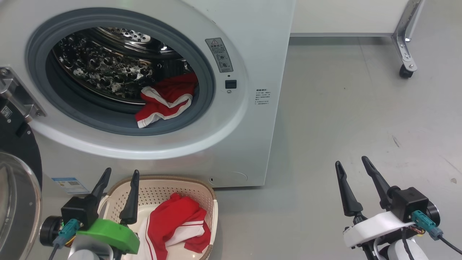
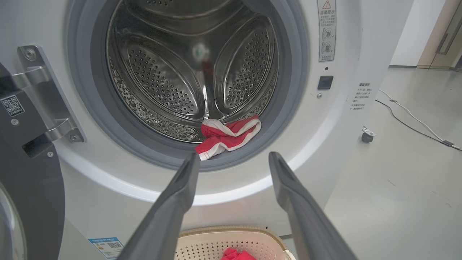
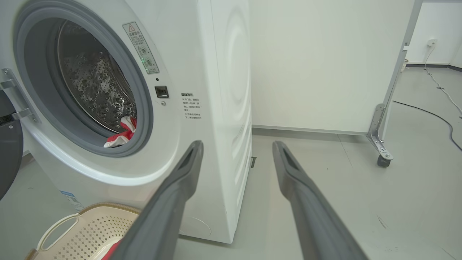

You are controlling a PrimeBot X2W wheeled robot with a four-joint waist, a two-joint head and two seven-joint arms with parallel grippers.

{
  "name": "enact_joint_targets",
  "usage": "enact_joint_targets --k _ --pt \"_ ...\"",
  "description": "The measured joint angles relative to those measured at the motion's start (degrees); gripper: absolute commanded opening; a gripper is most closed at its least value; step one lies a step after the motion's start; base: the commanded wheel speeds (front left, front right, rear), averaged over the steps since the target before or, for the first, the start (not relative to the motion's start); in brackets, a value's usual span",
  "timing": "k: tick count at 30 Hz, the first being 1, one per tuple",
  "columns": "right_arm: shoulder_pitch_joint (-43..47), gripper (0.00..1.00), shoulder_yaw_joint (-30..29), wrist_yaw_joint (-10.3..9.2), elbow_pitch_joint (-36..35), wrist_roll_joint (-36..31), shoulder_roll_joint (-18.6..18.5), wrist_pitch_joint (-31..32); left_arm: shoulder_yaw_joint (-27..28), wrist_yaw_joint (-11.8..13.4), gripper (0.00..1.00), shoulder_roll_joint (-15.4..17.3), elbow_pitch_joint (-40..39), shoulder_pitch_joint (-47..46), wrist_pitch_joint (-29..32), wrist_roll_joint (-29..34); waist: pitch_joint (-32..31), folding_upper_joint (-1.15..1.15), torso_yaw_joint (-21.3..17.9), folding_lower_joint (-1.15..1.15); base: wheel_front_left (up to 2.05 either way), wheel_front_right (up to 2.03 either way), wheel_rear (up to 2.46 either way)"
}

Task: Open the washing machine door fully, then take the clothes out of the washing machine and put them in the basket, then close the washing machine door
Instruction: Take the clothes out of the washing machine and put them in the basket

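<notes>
A: Which step now?
B: Unloading. The round black-rimmed glass door (image 1: pixel 20 144) stands open; one red white-striped garment (image 1: pixel 166 99) lies low in the white front-loading washing machine (image 1: pixel 252 54), a second red garment (image 1: pixel 177 220) already in the cream perforated basket (image 1: pixel 213 202).
A: The hands?
B: The left hand (image 1: pixel 122 170) and right hand (image 1: pixel 351 161) are wide, empty. Next, probably, reach inside and pinch the cloth

Left gripper (image 1: pixel 121 172) empty, jaws apart, fingers pointing forward. Right gripper (image 1: pixel 351 161) likewise empty and spread, well to the side. Wrists seem level, though partly cropped.
</notes>
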Motion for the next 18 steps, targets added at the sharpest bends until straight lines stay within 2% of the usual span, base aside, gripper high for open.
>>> enact_joint_targets --k 18 --pt "0.0 1.00 0.0 0.01 -0.3 0.0 0.0 0.0 0.0 0.0 1.00 -0.2 -1.8 1.7 0.0 0.3 0.2 0.00 -0.4 0.00 0.00 0.00 0.00"
